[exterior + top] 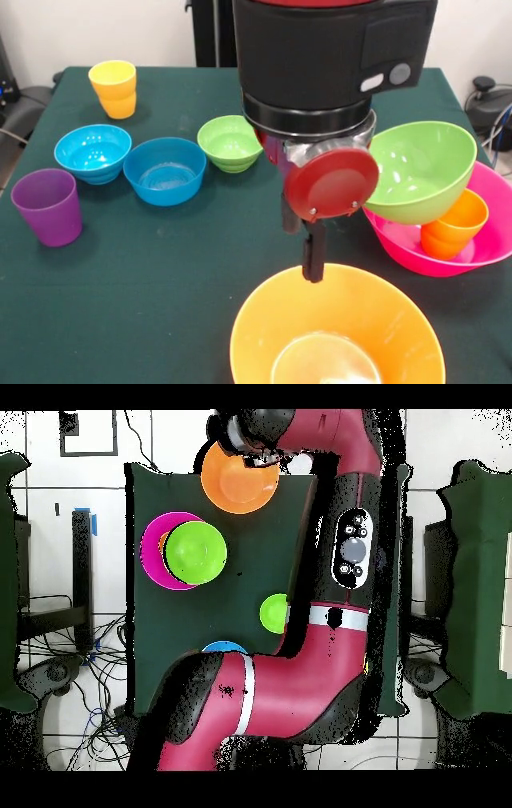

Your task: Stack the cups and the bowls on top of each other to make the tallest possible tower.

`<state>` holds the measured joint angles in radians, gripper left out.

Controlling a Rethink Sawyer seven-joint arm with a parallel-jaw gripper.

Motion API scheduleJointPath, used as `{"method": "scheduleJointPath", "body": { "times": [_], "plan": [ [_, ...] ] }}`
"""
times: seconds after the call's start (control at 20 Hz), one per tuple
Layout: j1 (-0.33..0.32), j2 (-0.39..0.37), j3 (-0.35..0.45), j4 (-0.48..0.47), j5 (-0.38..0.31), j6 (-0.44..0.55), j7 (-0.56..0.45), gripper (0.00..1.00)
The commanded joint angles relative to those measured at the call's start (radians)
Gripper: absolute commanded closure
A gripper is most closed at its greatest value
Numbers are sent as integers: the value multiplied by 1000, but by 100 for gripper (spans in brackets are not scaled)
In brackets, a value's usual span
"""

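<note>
The large orange bowl (336,336) fills the near middle of the front view, and from overhead the orange bowl (240,479) overhangs the table's edge. My gripper (312,272) hangs open above the bowl. To the right stands the tower: a large pink bowl (448,268) holding an orange cup (456,224), with a medium green bowl (420,172) leaning tilted on the cup. The overhead view shows the green bowl (195,552) over the pink bowl (150,554).
Loose on the green cloth lie a small green bowl (230,142), a blue bowl (165,170), a cyan bowl (93,152), a purple cup (48,206) and a yellow cup (114,88). My arm (340,534) crosses the table's right side in the overhead view.
</note>
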<state>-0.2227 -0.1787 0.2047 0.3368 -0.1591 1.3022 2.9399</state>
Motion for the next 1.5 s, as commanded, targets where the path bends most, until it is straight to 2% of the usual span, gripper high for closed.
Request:
{"method": "scheduleJointPath", "body": {
  "times": [0.05, 0.1, 0.2, 0.65, 1.0, 1.5],
  "plan": [
    [-14, 42, 65, -32, -69, 151, -394, 0],
    [-21, 43, 53, -32, -81, 158, -434, 0],
    [-32, 45, 51, -26, -75, 168, -452, 0],
    [-19, 71, 31, -27, -71, 101, -422, 0],
    [15, 96, 23, -23, -56, -8, -277, 0],
    [19, 115, 28, -36, -41, -37, -246, 0]
  ]
}}
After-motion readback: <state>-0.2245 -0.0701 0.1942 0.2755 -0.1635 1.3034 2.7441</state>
